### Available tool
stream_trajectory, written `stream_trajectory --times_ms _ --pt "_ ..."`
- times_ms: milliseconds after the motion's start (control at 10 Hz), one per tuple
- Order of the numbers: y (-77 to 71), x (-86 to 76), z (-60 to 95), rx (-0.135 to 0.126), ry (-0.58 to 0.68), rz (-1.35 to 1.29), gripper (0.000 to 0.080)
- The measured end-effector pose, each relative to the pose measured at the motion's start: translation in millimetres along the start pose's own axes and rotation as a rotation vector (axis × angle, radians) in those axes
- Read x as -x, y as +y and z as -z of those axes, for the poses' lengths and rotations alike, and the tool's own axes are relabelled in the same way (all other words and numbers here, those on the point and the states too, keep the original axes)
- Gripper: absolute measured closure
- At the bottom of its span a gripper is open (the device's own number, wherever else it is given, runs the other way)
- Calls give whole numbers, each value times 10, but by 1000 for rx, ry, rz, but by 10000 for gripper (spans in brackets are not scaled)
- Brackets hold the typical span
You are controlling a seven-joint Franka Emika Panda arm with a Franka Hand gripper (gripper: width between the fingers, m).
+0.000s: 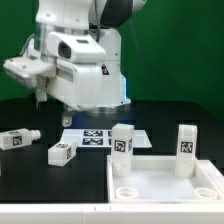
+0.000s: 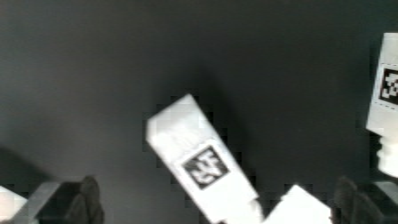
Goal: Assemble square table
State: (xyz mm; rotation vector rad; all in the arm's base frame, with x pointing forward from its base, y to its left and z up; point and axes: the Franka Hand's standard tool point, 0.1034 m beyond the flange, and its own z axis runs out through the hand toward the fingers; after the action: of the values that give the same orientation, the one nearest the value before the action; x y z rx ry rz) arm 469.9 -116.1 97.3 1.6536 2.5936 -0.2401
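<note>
The white square panel [image 1: 165, 188] with a raised rim lies at the front on the exterior view's right. Two white tagged legs [image 1: 122, 150] [image 1: 186, 148] stand upright at its back corners. Two more legs lie on the black table at the exterior view's left, one [image 1: 17, 138] farther out and one [image 1: 62, 152] nearer the panel. My gripper [image 1: 37, 92] hangs above the table over the left side, open and empty. In the wrist view a lying tagged leg [image 2: 196, 160] shows between the spread dark fingers [image 2: 71, 200], below my gripper [image 2: 217, 203] and apart from it.
The marker board [image 1: 95, 138] lies flat on the table behind the panel. The robot's white base [image 1: 90, 70] stands at the back. In the wrist view another white tagged piece [image 2: 386, 95] is cut off by the frame edge.
</note>
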Motion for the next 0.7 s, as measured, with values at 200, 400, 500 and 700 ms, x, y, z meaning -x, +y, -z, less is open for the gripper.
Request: stream_trajectory --times_ms 200,400,500,700 --pt "-9 -15 -24 -4 4 -108 151" --pt "-8 -19 -27 -5 4 -208 151" --pt "-6 8 -40 -9 6 -281 151" --pt "80 148 -91 -17 12 -507 151"
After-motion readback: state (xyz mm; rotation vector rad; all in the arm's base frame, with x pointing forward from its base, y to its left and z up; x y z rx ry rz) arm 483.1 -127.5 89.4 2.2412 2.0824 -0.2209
